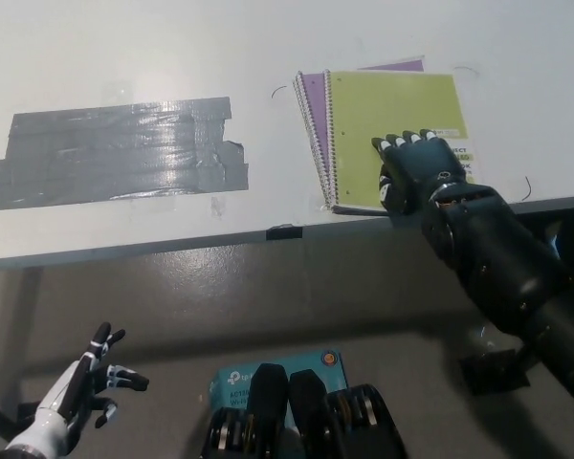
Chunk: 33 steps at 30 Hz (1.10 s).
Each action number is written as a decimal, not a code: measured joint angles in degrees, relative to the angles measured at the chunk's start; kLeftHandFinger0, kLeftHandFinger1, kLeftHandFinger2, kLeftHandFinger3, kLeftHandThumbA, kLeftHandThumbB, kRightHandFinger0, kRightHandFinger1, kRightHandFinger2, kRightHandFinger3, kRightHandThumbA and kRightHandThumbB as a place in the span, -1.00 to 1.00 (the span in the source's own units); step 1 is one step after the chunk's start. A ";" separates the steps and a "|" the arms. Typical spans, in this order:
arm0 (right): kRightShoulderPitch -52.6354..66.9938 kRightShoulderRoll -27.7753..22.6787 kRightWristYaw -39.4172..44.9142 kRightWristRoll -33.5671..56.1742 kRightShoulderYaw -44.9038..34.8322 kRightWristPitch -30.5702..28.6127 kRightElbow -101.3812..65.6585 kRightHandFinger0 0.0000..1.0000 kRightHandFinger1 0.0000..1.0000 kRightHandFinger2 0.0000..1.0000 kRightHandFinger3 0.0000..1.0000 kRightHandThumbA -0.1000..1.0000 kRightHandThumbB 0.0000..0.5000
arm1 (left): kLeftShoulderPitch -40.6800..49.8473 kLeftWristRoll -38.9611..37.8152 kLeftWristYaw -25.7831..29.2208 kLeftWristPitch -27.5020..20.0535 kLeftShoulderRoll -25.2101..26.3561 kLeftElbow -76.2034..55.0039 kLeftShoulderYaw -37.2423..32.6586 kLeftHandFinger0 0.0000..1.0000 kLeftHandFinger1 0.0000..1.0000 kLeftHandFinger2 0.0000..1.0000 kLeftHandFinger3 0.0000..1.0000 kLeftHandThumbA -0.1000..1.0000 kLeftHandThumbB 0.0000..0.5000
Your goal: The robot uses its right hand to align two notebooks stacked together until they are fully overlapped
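The black right hand (pixel 413 175) is lying flat, fingers spread, on the green notebook (pixel 387 129), pressing its lower right part. The green notebook is resting on the purple notebook (pixel 313 113), near the front edge of the white table (pixel 124 48). Only a purple strip along the green notebook's left side and a sliver above it are showing, so the overlap seems nearly complete; a small nudge is remaining. The white left hand (pixel 81 392) is hanging open below the table's edge, far to the green notebook's left.

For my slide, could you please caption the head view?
Black right hand flat on the green spiral notebook, purple notebook peeking out beneath; white left hand idle.
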 measured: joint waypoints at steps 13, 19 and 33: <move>0.06 -0.48 -0.88 -0.28 2.00 -2.56 0.12 1.00 1.00 1.00 1.00 1.00 0.99 | -0.14 0.07 0.01 0.22 -0.12 -0.75 -1.39 -0.20 0.04 -0.09 1.00 1.00 1.00; -0.16 -1.78 -1.31 -0.66 3.46 -4.08 0.14 1.00 1.00 1.00 1.00 1.00 0.90 | -0.39 0.04 0.00 0.24 -0.27 -0.81 -1.57 0.04 0.16 -0.09 1.00 1.00 1.00; -1.04 -7.70 -5.31 -3.94 10.81 -13.39 0.31 1.00 1.00 1.00 1.00 1.00 0.97 | -0.82 0.05 -0.01 0.87 -0.27 -1.62 -1.82 0.03 0.14 -0.10 1.00 1.00 1.00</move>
